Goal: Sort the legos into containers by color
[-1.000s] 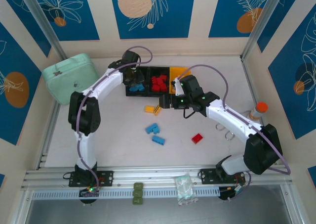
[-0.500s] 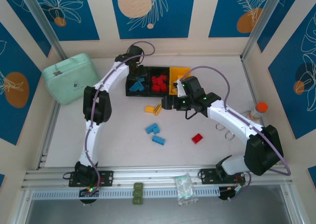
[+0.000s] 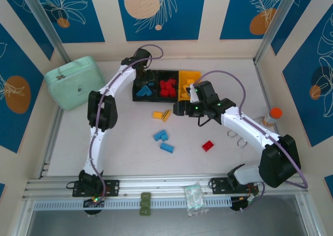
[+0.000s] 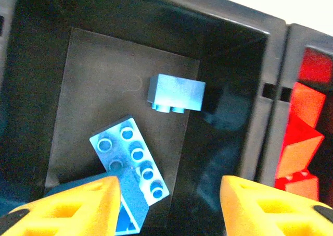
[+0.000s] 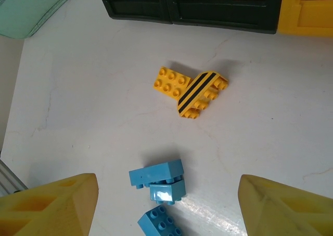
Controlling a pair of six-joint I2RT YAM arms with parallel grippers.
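Left arm is stretching far forward, left gripper (image 4: 169, 188) parted and empty above blue legos (image 4: 177, 92) in a black bin (image 4: 231, 40); right gripper (image 5: 167, 191) is hovering, spread wide and empty, over loose legos (image 5: 190, 87) on the table (image 5: 78, 90).

A mint-green zip case (image 3: 73, 82) lies at ten o'clock on the white table (image 3: 125, 142). An orange-capped bottle (image 3: 273, 115) stands upright at three o'clock, by the table's edge.
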